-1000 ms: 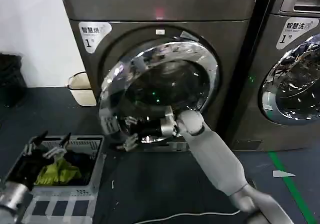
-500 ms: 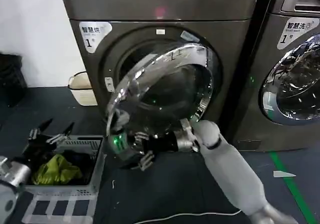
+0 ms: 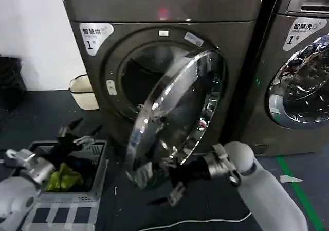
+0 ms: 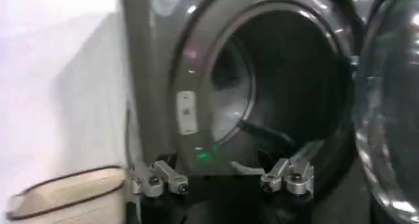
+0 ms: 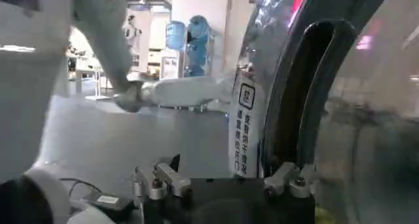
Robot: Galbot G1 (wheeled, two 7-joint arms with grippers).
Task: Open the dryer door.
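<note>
While the big round chrome-ringed dryer door (image 3: 177,112) with its dark glass stood swung well out from the grey dryer's drum opening (image 3: 141,82), the right gripper (image 3: 172,182) sat at its lower rim, fingers spread. The left gripper (image 3: 77,133) (fingers apart) hovered over the grey laundry basket (image 3: 95,177).

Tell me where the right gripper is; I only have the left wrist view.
Observer: The right gripper is at the lower rim of the dryer door, fingers open.
Operator: How far out is the door?
Observer: About halfway, hinged on its right side.
Operator: What's under my left gripper?
Observer: A laundry basket with clothes in it.
</note>
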